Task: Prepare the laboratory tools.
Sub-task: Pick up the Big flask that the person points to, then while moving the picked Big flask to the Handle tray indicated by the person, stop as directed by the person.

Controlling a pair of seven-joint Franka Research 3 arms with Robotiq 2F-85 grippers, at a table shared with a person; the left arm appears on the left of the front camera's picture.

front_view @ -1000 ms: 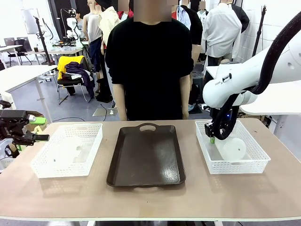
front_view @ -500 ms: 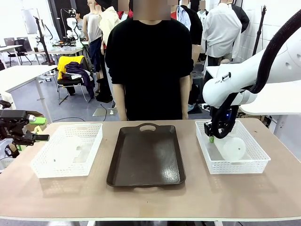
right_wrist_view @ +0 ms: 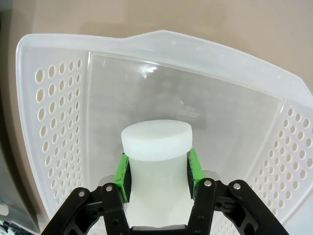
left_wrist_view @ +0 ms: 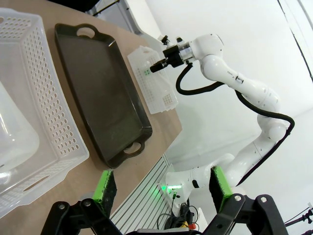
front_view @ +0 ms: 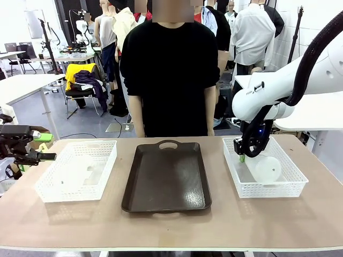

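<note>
One frosted-white flask (front_view: 266,169) lies on its side in the right white basket (front_view: 289,184), its round base facing me. My right gripper (front_view: 242,156) reaches down into that basket. In the right wrist view its green pads (right_wrist_view: 123,177) press both sides of the flask's neck (right_wrist_view: 155,143), so my right gripper (right_wrist_view: 158,171) is shut on it. The second flask (front_view: 80,170) lies in the left white basket (front_view: 51,193), and shows as a pale curve (left_wrist_view: 10,142) in the left wrist view. My left gripper (front_view: 33,156) hovers open off the table's left end, with nothing between its fingers (left_wrist_view: 105,188).
A dark brown tray (front_view: 167,179) lies between the two baskets, its handle toward a person in black (front_view: 170,75) standing at the far edge. The left wrist view takes in the tray (left_wrist_view: 98,93), the right basket (left_wrist_view: 151,85) and the right arm (left_wrist_view: 220,63).
The right arm has shifted very slightly on the level with the flask's neck between its pads. The left arm has not moved.
</note>
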